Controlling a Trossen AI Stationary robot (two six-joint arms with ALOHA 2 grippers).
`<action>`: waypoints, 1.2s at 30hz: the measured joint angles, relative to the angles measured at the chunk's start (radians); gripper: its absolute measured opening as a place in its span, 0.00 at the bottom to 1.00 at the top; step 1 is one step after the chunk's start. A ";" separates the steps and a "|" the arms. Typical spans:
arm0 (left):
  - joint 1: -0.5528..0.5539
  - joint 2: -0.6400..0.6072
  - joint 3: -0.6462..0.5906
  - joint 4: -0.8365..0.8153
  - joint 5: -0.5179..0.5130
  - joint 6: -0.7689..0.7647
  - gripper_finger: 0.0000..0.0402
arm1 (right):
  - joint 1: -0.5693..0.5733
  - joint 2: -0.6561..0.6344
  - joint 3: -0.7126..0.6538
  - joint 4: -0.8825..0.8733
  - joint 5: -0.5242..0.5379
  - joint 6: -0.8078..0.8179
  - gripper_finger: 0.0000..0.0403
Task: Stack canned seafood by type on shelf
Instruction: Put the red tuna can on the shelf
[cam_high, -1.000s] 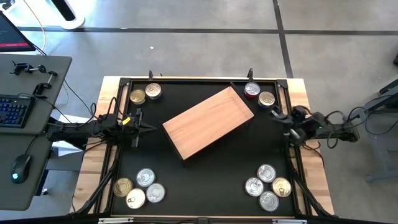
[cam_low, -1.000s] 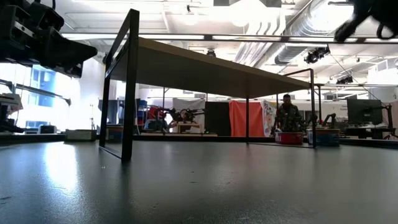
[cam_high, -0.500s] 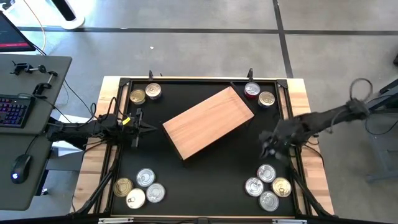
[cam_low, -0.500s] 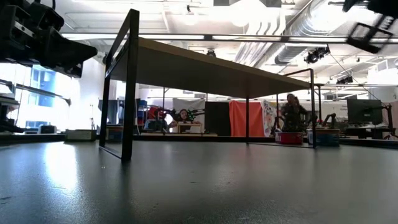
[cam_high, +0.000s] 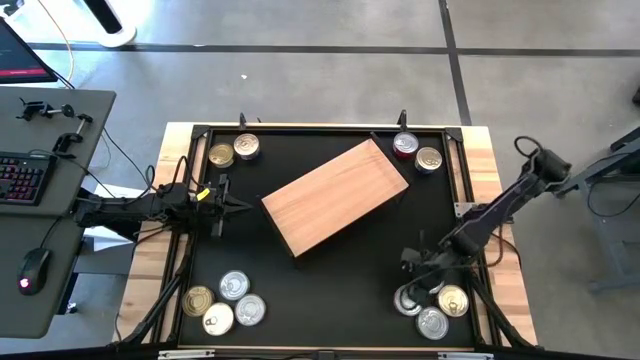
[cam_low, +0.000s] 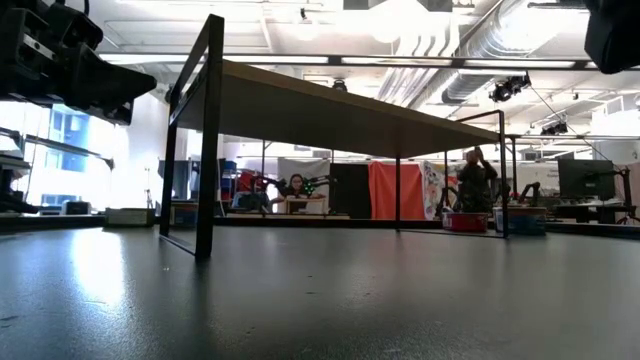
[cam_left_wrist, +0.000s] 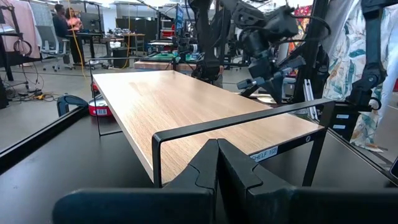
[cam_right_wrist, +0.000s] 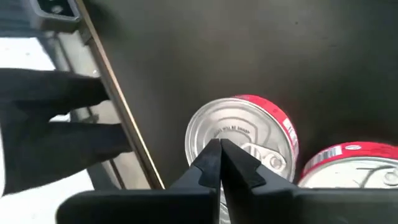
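High view: the shelf (cam_high: 335, 196) lies slantwise mid-table, bare on top, with tins grouped at the four corners. The right gripper (cam_high: 412, 275), fingers pressed together and empty, hangs right above the near-right cluster (cam_high: 432, 310), just over a silver-topped, red-sided tin (cam_right_wrist: 242, 134). The left gripper (cam_high: 222, 204), also closed, waits beside the shelf's left end.

Pale smooth wooden shelf (cam_high: 335, 196) (black metal frame), shiny metal tins (cam_high: 231, 299)
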 joint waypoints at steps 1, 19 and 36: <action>0.000 0.000 0.000 0.000 0.000 0.000 0.00 | 0.000 0.023 0.019 -0.016 -0.001 0.015 0.00; 0.000 0.000 0.000 0.022 0.010 -0.243 0.00 | 0.000 0.237 0.200 -0.162 -0.042 0.105 0.00; -0.004 0.067 0.170 0.198 0.106 -0.421 0.00 | 0.000 0.239 0.200 -0.152 -0.044 0.089 0.00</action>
